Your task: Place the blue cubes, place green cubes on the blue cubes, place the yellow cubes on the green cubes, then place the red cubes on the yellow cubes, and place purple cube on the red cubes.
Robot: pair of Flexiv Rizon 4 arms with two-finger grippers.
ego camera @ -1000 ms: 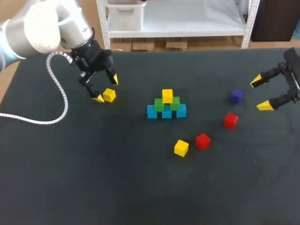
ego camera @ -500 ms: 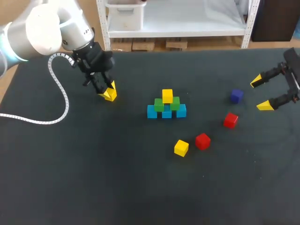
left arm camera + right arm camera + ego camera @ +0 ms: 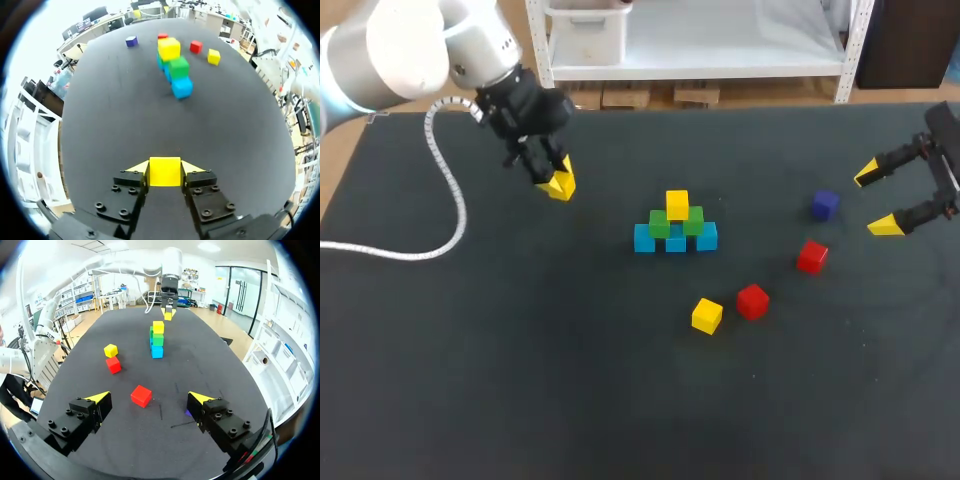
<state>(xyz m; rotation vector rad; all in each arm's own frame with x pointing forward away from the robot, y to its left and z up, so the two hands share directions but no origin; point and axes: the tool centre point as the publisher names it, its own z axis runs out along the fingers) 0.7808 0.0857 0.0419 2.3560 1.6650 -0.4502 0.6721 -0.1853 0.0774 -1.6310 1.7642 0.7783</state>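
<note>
My left arm comes in from the upper left of the head view, with a white coiled cable [image 3: 445, 195] trailing from it across the black table [image 3: 520, 380]. Its left gripper [image 3: 558, 180] is clamped on a small, plain yellow cube. In the left wrist view this gripped yellow cube [image 3: 165, 171] sits squarely between the two yellow tips, with a finger pressed on each side.

The stack stands just above the middle of the frame, well apart from that gripper. Three plain blue cubes [image 3: 644, 238] form a slightly spaced row on the table. Two green cubes [image 3: 660, 224] sit on them side by side, and a top yellow cube [image 3: 677, 204] rests on the green pair.

Below and right of the stack, a loose yellow cube [image 3: 707, 315] lies near a solid red cube. This nearer red cube [image 3: 752, 300] sits close to it but not touching. The farther red cube [image 3: 811, 256] lies up and to the right, and a small purple cube [image 3: 825, 205] sits above that one.

At the right edge, my right gripper [image 3: 876, 200] hangs with its fingers spread wide and nothing between them.
</note>
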